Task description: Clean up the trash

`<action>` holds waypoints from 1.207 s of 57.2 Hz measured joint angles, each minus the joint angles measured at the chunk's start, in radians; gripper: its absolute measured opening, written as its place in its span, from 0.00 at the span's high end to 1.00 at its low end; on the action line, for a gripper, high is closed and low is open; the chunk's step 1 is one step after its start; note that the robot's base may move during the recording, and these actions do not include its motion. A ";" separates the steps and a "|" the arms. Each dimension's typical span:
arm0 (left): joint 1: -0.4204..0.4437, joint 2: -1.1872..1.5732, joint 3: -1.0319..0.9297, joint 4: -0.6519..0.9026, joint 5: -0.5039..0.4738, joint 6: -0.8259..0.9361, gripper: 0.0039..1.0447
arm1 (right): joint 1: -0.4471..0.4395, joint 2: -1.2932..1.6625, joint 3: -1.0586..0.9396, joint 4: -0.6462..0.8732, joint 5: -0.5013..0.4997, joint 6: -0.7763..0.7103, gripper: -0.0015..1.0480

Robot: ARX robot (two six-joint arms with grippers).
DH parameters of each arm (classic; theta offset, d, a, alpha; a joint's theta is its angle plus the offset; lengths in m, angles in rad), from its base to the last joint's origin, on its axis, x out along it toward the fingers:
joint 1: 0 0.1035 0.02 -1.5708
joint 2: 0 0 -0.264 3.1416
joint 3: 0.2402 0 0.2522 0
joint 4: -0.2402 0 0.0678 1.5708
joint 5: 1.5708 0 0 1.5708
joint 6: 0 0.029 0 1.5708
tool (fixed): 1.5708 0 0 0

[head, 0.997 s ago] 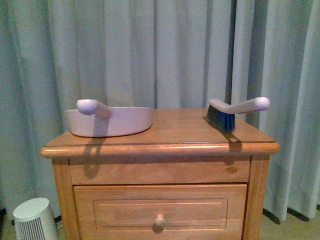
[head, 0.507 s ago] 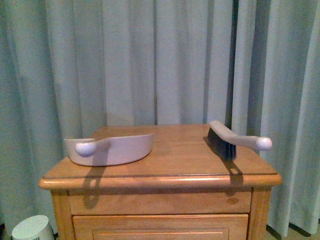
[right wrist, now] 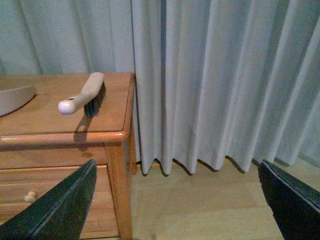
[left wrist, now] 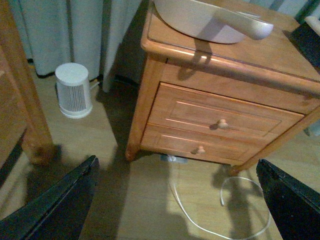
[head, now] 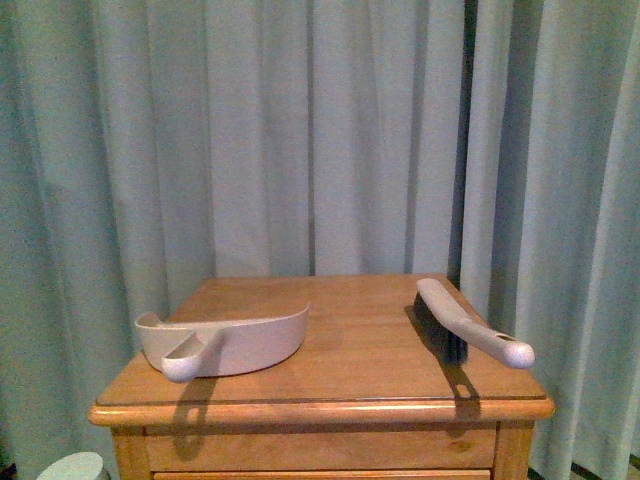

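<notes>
I am holding both arms low and back from the wooden cabinet (head: 350,325), and neither hand is carrying anything. The left gripper (left wrist: 176,165) is hanging over the floor in front of the drawers (left wrist: 210,120), its dark fingers (left wrist: 60,205) spread wide with only bare floor and a white cable (left wrist: 200,220) showing between them. The right gripper (right wrist: 177,165) is standing beside the cabinet's right side, just as wide apart, facing the grey curtain (right wrist: 210,80). On the cabinet top the pinkish dustpan (head: 250,345) is sitting toward the left with its handle pointing out over the front edge, and the brush (head: 455,322) is lying well apart from it toward the right, its handle reaching for the front right corner. I am not seeing the trash in any view; it may be lying behind the dustpan's wall, but I cannot tell. A small white appliance (left wrist: 73,90) is standing on the floor left of the cabinet. I am judging this as the very start: tools laid out, nothing grasped. Next I am expecting to raise both arms to the top, left toward the dustpan handle and right toward the brush handle, and to find the wad before sweeping.
</notes>
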 joint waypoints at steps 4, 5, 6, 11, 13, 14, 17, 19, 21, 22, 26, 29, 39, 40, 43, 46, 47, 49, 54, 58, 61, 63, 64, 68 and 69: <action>-0.023 0.160 0.096 0.095 -0.026 0.016 0.07 | 0.000 0.000 0.000 0.000 0.000 0.000 0.07; -0.032 0.200 0.124 0.110 -0.032 0.024 0.07 | 0.000 0.000 0.000 0.000 0.000 0.000 0.07; -0.040 0.243 0.153 0.121 -0.036 0.026 0.07 | 0.000 0.000 0.000 0.000 0.000 0.000 0.07; -0.086 0.437 0.304 0.143 -0.089 0.063 0.07 | 0.000 0.000 0.000 0.000 0.000 0.000 0.07; -0.110 0.523 0.380 0.136 -0.119 0.084 0.07 | 0.000 0.000 0.000 0.000 0.000 0.000 0.07; -0.121 0.564 0.418 0.126 -0.131 0.092 0.07 | 0.000 0.000 0.000 0.000 0.000 0.000 0.07; -0.155 0.665 0.522 0.085 -0.164 0.116 0.07 | 0.000 0.000 0.000 0.000 0.000 0.000 0.07; -0.182 0.743 0.608 0.031 -0.185 0.137 0.07 | 0.000 0.000 0.000 0.000 0.000 0.000 0.07; -0.209 0.818 0.690 -0.018 -0.210 0.159 0.07 | 0.000 0.000 0.000 0.000 0.000 0.000 0.07; -0.222 0.857 0.732 -0.038 -0.229 0.168 0.07 | 0.000 0.000 0.000 0.000 0.000 0.000 0.07; -0.258 0.978 0.868 -0.100 -0.293 0.183 0.07 | 0.000 0.000 0.000 0.000 0.000 0.000 0.07; -0.280 1.068 0.971 -0.142 -0.340 0.184 0.07 | 0.000 0.000 0.000 0.000 0.000 0.000 0.07; -0.340 1.308 1.213 -0.230 -0.413 0.164 0.07 | 0.000 0.000 0.000 0.000 0.000 0.000 0.07; -0.346 1.339 1.236 -0.238 -0.428 0.161 0.07 | 0.000 0.000 0.000 0.000 0.000 0.000 0.07; -0.352 1.391 1.271 -0.251 -0.449 0.153 0.07 | 0.000 0.000 0.000 0.000 0.000 0.000 0.07; -0.356 1.442 1.295 -0.263 -0.469 0.148 0.07 | 0.000 0.000 0.000 0.000 0.000 0.000 0.07; -0.358 1.459 1.300 -0.263 -0.474 0.146 0.07 | 0.000 0.000 0.000 0.000 0.000 0.000 0.07; -0.360 1.482 1.307 -0.271 -0.475 0.140 0.07 | 0.000 0.000 0.000 0.000 0.000 0.000 0.07; -0.381 1.522 1.324 -0.287 -0.479 0.102 0.07 | 0.000 0.000 0.000 0.000 0.000 0.000 0.07; -0.396 1.532 1.336 -0.287 -0.468 0.084 0.07 | 0.000 0.000 0.000 0.000 0.000 0.000 0.07; -0.406 1.538 1.344 -0.287 -0.464 0.075 0.07 | 0.000 0.000 0.000 0.000 0.000 0.000 0.07; -0.412 1.542 1.349 -0.287 -0.464 0.070 0.07 | 0.000 0.000 0.000 0.000 0.000 0.000 0.07; -0.413 1.543 1.349 -0.287 -0.464 0.069 0.07 | 0.000 0.000 0.000 0.000 0.000 0.000 0.07; -0.418 1.554 1.350 -0.284 -0.464 0.064 0.07 | 0.000 0.000 0.000 0.000 0.000 0.000 0.07; -0.418 1.555 1.350 -0.283 -0.464 0.064 0.07 | 0.000 0.000 0.000 0.000 0.000 0.000 0.07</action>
